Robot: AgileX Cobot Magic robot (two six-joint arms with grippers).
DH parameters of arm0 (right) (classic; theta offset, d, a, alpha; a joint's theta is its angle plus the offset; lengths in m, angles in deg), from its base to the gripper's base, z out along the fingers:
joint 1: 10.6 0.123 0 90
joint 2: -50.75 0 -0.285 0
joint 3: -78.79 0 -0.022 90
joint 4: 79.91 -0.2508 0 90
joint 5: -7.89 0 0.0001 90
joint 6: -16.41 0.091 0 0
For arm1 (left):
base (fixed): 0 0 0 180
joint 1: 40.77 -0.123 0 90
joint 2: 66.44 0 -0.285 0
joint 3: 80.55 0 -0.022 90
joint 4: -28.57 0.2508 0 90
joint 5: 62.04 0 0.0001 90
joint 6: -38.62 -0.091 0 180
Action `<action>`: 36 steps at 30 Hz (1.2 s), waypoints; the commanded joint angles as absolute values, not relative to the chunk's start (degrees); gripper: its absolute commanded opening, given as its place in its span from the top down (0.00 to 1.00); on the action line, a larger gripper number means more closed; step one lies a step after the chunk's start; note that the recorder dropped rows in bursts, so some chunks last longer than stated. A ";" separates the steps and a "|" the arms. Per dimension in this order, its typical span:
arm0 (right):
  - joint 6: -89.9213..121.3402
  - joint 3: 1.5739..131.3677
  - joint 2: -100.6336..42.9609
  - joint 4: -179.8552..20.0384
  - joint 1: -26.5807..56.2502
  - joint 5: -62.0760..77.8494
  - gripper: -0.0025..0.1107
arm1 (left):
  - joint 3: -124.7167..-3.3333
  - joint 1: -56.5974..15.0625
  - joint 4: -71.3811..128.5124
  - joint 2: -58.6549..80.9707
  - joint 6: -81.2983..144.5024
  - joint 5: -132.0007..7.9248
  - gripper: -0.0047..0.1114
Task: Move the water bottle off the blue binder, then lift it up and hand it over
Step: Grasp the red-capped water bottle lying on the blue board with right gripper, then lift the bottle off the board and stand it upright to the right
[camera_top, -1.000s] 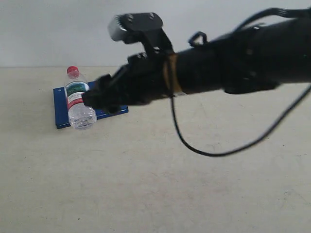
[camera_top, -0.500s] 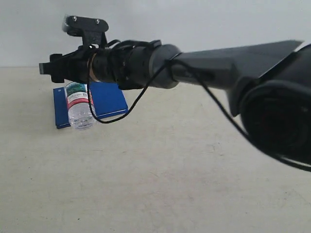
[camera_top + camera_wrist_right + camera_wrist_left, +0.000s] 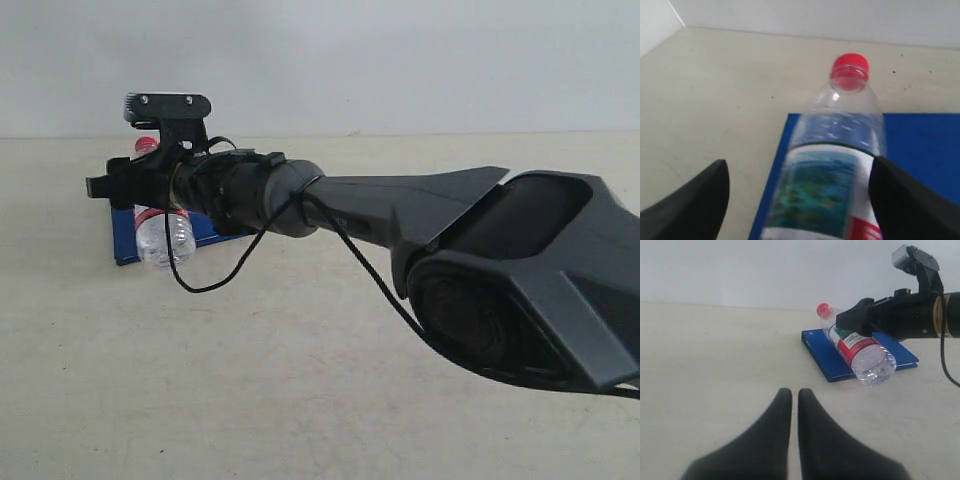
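Observation:
The water bottle [image 3: 165,237] lies on its side on the blue binder [image 3: 124,243] at the far left of the table, its clear base sticking out past the binder's near edge. My right gripper [image 3: 105,186] reaches across to it. In the right wrist view the gripper [image 3: 799,165] is open and its fingers [image 3: 695,200] straddle the bottle [image 3: 840,145] at the label, with the red cap [image 3: 850,65] pointing away and the binder [image 3: 922,145] underneath. My left gripper [image 3: 795,392] is shut and empty, well above the table, short of the bottle [image 3: 862,349] and binder [image 3: 822,351].
The right arm's thick dark body [image 3: 500,270] fills the right and middle of the exterior view. Its black cable [image 3: 215,280] loops down near the bottle. A beige tabletop [image 3: 300,400] runs back to a pale wall [image 3: 400,60].
My right arm has swung left and come down, so its gripper went from beside the bottle to straddling the label. Bottle and binder have not shifted.

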State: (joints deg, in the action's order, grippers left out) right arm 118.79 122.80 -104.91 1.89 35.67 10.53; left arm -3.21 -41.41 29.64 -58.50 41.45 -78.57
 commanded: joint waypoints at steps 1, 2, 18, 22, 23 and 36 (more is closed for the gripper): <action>118.48 123.08 -105.92 0.45 35.74 9.52 0.37 | -3.33 -41.56 29.46 -58.65 42.00 -78.26 0.92; 118.48 123.08 -106.02 -0.34 35.79 9.17 0.38 | -3.33 -41.56 29.46 -58.65 42.00 -78.26 0.92; 121.75 119.19 -104.79 9.74 36.02 -7.24 0.79 | -3.33 -41.56 29.46 -58.65 42.00 -78.26 0.92; 130.77 118.89 -102.83 20.04 35.17 -27.27 0.92 | -3.33 -41.56 29.46 -58.65 42.00 -78.26 0.92; 130.94 118.89 -102.70 20.04 34.90 -33.56 0.96 | -3.33 -41.56 29.46 -58.65 42.00 -78.26 0.92; 126.74 118.89 -102.60 20.04 34.31 -45.01 0.98 | -3.33 -41.56 29.46 -58.65 42.00 -78.26 0.92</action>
